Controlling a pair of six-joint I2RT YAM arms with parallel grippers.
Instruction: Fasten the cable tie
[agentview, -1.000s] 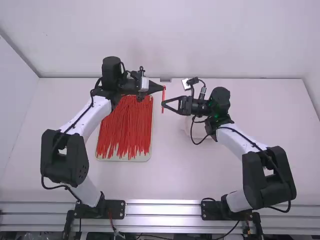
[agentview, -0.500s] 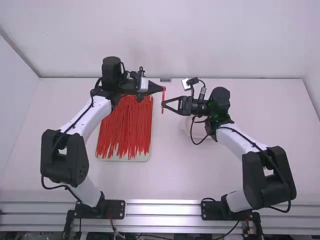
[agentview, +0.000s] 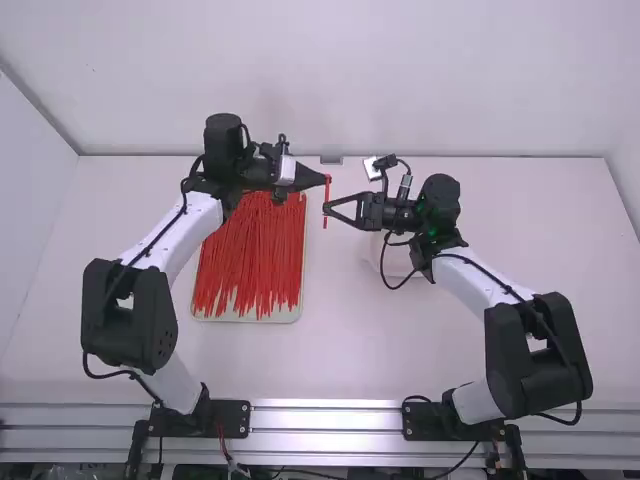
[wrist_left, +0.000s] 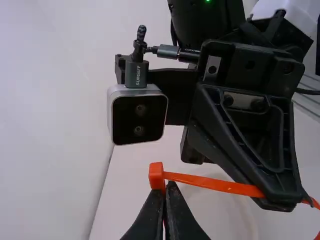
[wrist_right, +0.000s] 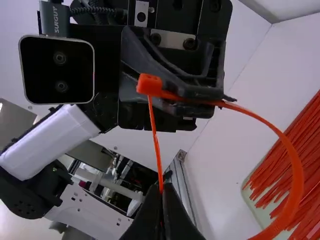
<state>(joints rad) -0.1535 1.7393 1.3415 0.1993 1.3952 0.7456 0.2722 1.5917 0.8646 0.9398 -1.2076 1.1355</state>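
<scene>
A single red cable tie (agentview: 326, 203) hangs in the air between my two grippers, above the table to the right of the tray. My left gripper (agentview: 323, 181) is shut on it just by its square head (wrist_left: 156, 175). From the head the strap (wrist_left: 210, 184) runs across to the right gripper (wrist_left: 245, 145). My right gripper (agentview: 328, 208) is shut on a straight stretch of strap (wrist_right: 155, 145) below the head (wrist_right: 148, 84). Another stretch of the strap (wrist_right: 292, 165) bows out in a wide arc from the left gripper (wrist_right: 172, 75).
A beige tray (agentview: 296, 316) holding several loose red cable ties (agentview: 252, 255) lies under the left arm. A white round container (agentview: 388, 255) stands below the right arm. A small grey object (agentview: 330, 158) sits at the table's back edge.
The left wrist has turned slightly. Both grippers keep their places and their hold on the tie.
</scene>
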